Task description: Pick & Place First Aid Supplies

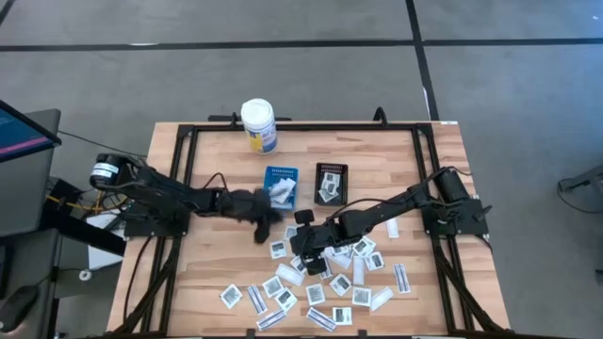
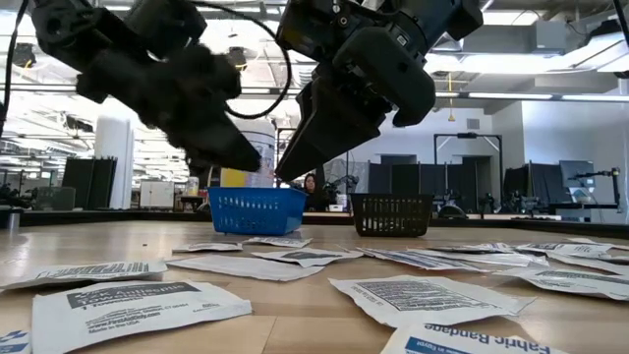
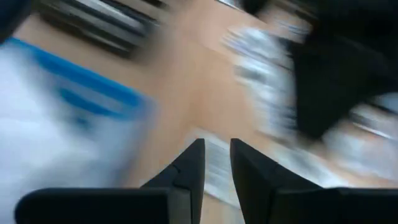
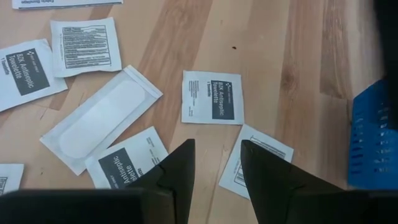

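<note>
The first aid packets (image 1: 320, 282) lie strewn flat across the near half of the wooden table (image 1: 426, 158), squarish towelette sachets mixed with narrow strips. A few more white ones sit inside the blue tray (image 1: 281, 185) and the black tray (image 1: 330, 182), which stand side by side further back, with the white bottle (image 1: 258, 125) beyond them.

The right pincer (image 1: 306, 247) hovers low over the back edge of the pile, fingers parted and empty. One printed sachet (image 4: 212, 97) lies just ahead of its tips, another (image 4: 256, 159) partly under them, and a long plain strip (image 4: 102, 118) off to one side. The blue tray shows at the edge of its wrist view.

The left pincer (image 1: 259, 215) hangs just in front of the blue tray, close beside the right one. Its wrist picture is smeared, but the two fingers (image 3: 189, 174) stand slightly apart with nothing between them.
</note>
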`<control>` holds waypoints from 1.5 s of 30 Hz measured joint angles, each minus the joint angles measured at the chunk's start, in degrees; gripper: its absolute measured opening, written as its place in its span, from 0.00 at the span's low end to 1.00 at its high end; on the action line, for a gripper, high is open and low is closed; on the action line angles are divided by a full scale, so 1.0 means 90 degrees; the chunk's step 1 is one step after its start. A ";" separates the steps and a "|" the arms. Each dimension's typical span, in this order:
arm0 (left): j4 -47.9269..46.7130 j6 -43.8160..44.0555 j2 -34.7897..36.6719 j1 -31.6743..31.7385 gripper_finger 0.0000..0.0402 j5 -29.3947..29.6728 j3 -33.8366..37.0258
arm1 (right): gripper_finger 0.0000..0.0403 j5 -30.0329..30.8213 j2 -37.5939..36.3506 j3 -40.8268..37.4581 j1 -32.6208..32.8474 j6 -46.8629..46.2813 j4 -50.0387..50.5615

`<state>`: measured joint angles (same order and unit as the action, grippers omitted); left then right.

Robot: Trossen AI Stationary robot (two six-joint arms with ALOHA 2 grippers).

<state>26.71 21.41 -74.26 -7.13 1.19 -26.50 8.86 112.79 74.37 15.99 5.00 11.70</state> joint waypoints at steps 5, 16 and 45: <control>0.0000 0.1118 0.0000 -0.1173 0.17 -0.1014 0.0000 | 0.30 0.0000 0.0000 0.0000 0.0000 0.0001 -0.0014; 0.0069 0.1337 -0.0745 -0.3908 0.17 0.1463 0.0000 | 0.30 0.0000 0.0000 0.0000 -0.0005 0.0135 -0.0148; 0.1190 0.2133 -0.2376 -0.4720 0.17 0.1943 -0.0048 | 0.30 -0.0002 0.0000 -0.0002 -0.0010 0.0341 -0.0233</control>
<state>37.42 40.61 -95.65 -49.61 18.68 -26.93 8.84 112.79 74.35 15.90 8.08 9.61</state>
